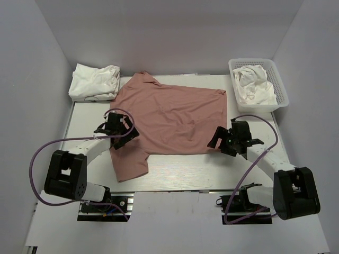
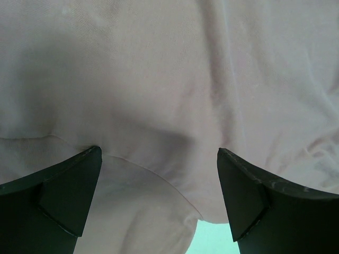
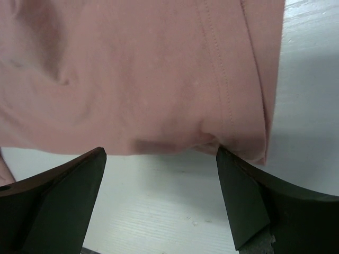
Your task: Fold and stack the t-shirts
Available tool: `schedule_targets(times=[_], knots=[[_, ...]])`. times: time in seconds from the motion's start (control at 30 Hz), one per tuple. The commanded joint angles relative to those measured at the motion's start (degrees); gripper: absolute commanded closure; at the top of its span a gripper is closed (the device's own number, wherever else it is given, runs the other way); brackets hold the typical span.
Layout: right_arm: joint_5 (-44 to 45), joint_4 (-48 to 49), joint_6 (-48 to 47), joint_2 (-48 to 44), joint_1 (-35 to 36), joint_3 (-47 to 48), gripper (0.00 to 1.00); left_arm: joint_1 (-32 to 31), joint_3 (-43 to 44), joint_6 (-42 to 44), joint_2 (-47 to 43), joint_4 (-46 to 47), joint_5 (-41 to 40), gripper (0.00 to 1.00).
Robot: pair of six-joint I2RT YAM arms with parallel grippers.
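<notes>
White plastic mesh basket (image 1: pixel 280 84) sits far right on the white bench (image 1: pixel 185 172), crumpled white t-shirts (image 1: pixel 254 84) inside. Folded white t-shirt stack (image 1: pixel 95 82) far left, just beside the dusty-pink t-shirt (image 1: pixel 169 114). Pink one lies spread mid-bench, wrinkled, one part trailing toward the near left. Left gripper (image 2: pixel 159 156) over its left side, jaws released, nothing held. Right gripper (image 3: pixel 159 153) at the stitched hem corner, jaws released. Left arm covers some cloth; cannot tell the basket shirt count.
</notes>
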Motion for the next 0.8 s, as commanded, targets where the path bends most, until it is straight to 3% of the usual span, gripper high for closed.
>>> schedule_targets(times=[0.0,0.2,0.37,0.6,0.77], knots=[[2.6,2.9,-0.3,2.9,-0.1,1.7,0.1,0.2,-0.7,0.7,0.0,2.4,-0.9,0.0],[10.8,-6.9,3.2,5.3,-1.0,1.6,0.1,0.7,-1.3,0.7,1.3,0.3,-3.8,0.0],[12.4,-17.0,5.6,2.3,-2.8,0.9,0.1,0.7,-1.3,1.3,0.7,-0.7,-5.6,0.0],[10.7,-20.8,4.7,3.3,-6.1,-1.2,0.1,0.7,-1.9,1.8,-1.3,-2.8,-9.7,0.0],[9.2,-21.1,2.9,3.5,-7.0,-1.0,0.1,0.7,-0.6,2.4,-1.3,-5.1,-8.4,0.0]])
